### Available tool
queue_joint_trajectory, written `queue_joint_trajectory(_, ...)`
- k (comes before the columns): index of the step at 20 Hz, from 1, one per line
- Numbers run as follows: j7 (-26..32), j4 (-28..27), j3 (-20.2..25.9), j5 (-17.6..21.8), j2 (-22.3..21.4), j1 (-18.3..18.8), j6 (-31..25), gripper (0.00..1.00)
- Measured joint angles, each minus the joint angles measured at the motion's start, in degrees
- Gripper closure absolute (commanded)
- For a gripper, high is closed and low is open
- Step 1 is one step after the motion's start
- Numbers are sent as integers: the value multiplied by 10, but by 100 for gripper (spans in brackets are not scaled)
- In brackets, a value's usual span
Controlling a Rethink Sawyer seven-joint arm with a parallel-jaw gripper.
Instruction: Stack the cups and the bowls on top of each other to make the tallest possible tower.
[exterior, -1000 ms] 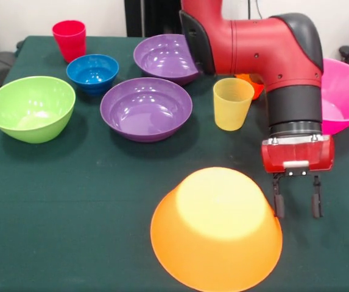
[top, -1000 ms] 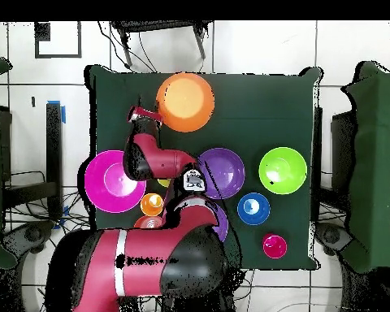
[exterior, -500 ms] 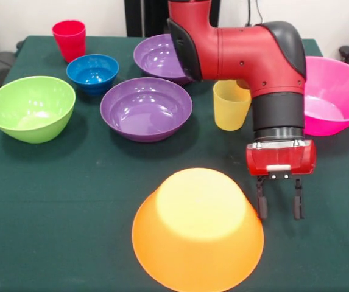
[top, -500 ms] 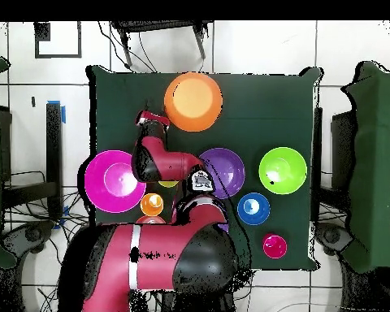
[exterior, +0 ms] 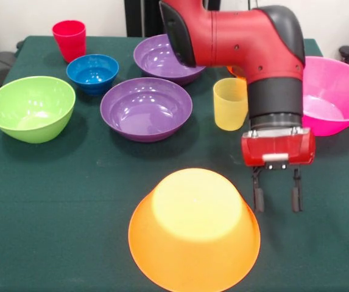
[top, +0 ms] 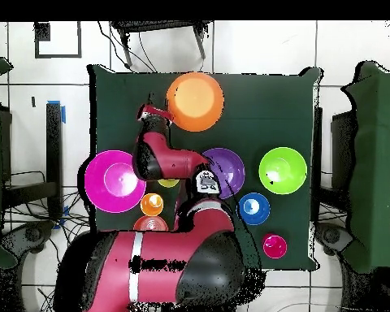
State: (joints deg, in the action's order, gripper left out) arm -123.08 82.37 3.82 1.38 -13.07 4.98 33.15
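Observation:
The large orange bowl [exterior: 194, 228] lies upside down near the table's front edge, and shows as well in the overhead view [top: 195, 101]. My gripper [exterior: 277, 198] hangs just right of it, open, with nothing between its fingers; from above the gripper [top: 152, 112] sits beside the bowl's rim. A translucent yellow cup [exterior: 231, 103] stands upright behind the gripper. The pink bowl [exterior: 338, 94] is at the right. Two purple bowls [exterior: 146, 108] [exterior: 162, 58], a blue bowl [exterior: 92, 72], a lime green bowl [exterior: 31, 108] and a red cup [exterior: 69, 39] stand apart, unstacked.
In the overhead view an orange-yellow cup [top: 152, 203] and a small red-orange bowl [top: 149, 222] sit close to the arm's base, beside the pink bowl [top: 114, 180]. The arm hides them in the front view. The table's right edge runs close to the pink bowl.
The upside-down orange bowl has slid left in the front view, and my gripper has moved left alongside it, staying open.

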Motion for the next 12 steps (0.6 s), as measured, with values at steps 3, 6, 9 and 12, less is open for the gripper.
queue_joint_trajectory(3,0,27,-2,-10,-29,-5,-1,0)
queue_joint_trajectory(6,0,63,-13,-44,-63,-24,-14,0)
queue_joint_trajectory(9,0,95,-28,-88,-88,-50,-34,0)
queue_joint_trajectory(12,-1,125,-40,-144,-106,-78,-61,0)
